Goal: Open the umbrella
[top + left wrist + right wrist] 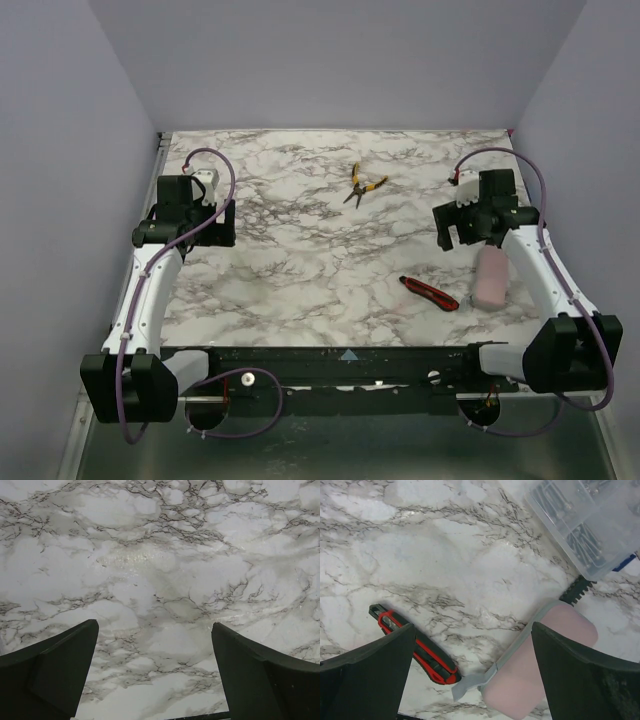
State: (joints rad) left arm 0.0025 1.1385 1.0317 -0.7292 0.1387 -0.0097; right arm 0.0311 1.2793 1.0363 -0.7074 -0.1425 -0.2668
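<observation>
I spot no umbrella in any view. The pink case shows, lower right, long axis up-frame, by my right gripper — left gripper far off, both jaws apart.

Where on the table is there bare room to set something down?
The widest bare marble lies centre-left, between the left pincer, the pliers and the utility knife. The right side is crowded: knife, pink case and a clear box sit by the right pincer.
</observation>
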